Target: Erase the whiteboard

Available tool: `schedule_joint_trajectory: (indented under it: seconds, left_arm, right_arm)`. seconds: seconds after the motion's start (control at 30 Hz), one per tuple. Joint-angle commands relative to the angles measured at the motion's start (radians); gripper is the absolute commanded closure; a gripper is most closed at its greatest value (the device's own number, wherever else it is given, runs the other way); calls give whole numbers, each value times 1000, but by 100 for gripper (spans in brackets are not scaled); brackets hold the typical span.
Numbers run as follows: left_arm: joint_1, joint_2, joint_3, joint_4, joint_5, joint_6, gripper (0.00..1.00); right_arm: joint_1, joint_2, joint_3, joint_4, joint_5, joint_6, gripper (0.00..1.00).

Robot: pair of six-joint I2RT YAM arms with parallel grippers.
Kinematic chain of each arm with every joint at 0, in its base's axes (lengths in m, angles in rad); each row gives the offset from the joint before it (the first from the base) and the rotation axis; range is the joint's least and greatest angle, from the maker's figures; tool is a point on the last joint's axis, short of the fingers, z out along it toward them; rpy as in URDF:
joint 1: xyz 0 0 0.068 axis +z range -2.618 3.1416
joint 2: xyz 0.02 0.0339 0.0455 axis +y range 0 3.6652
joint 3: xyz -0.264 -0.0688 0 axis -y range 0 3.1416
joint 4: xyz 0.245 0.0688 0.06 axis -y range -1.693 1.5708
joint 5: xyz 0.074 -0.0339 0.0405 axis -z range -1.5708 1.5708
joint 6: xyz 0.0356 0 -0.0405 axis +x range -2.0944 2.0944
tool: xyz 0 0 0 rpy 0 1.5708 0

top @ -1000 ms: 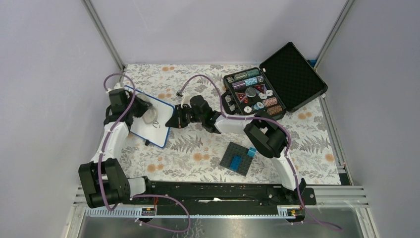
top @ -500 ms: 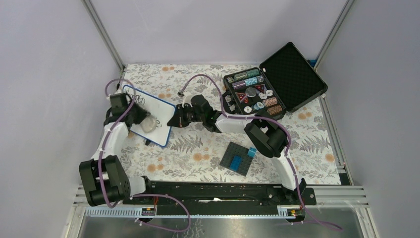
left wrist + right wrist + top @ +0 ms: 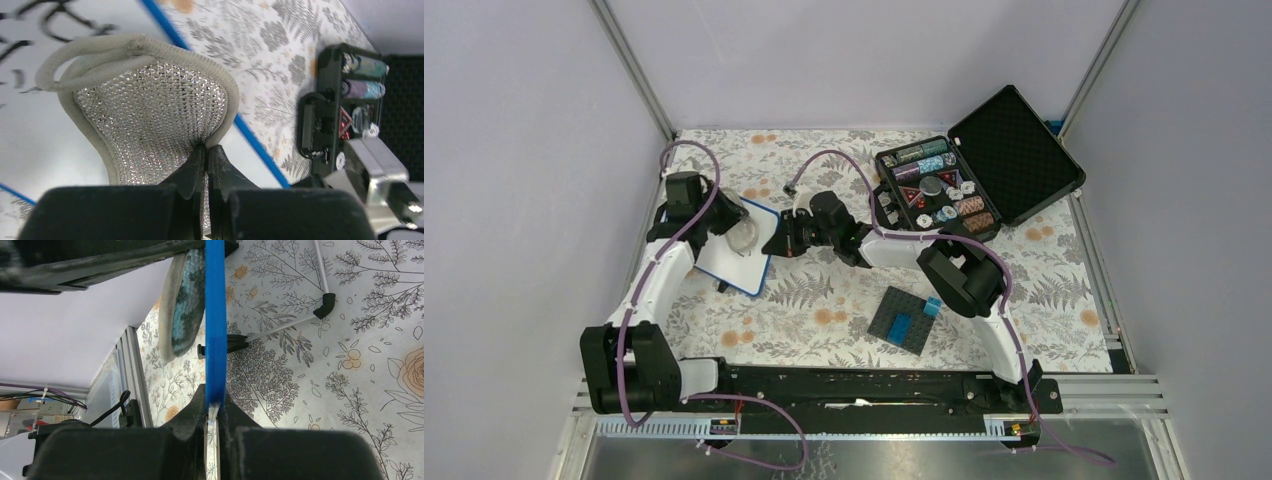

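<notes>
The whiteboard (image 3: 732,258), white with a thin blue rim, stands tilted at the left of the floral table. Dark handwriting (image 3: 60,20) shows on its face. My left gripper (image 3: 732,222) is shut on a grey sponge pad (image 3: 150,110) with a silver mesh face, held tilted just off the board. My right gripper (image 3: 774,243) is shut on the board's blue rim (image 3: 215,330) at its right edge. The pad's teal underside (image 3: 185,305) shows in the right wrist view beside the rim.
An open black case (image 3: 969,180) of poker chips sits at the back right. A dark grey studded plate (image 3: 906,320) with blue bricks lies near the middle front. The board's black-footed stand (image 3: 322,302) rests on the cloth behind it.
My left gripper has swept the pad across the board, first down toward the near edge, then up and right to the far right corner. The right gripper has kept its hold.
</notes>
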Motion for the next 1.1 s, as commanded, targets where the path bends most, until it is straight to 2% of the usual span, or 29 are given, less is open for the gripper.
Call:
schedule_joint_trajectory:
  seconds: [0.0,0.07,0.13,0.3,0.5,0.7,0.9,1.07]
  left_arm:
    - [154,36,-117,-55,-83,-64,100]
    - [275,36,-169,-16,38,-72,100]
    - [291,45,-172,-5,75,-57,100]
    - [216,36,-113,15,72,-33,100]
    - [102,52,77,54,78,-31,100]
    - [80,127,189,53,74,-73,100]
    - [94,111,52,48,28,-77,100]
    - [171,42,-133,-4,-37,-104,100]
  right_arm:
    - [67,-41,4,56,-163,-59,100]
    - [68,-41,4,61,-165,-56,100]
    - [68,-42,5,64,-168,-54,100]
    - [69,-40,7,64,-172,-54,100]
    - [70,-28,15,64,-178,-51,100]
    - [72,-27,15,63,-179,-54,100]
    - [72,-29,16,59,-175,-57,100]
    - [72,-28,17,59,-176,-55,100]
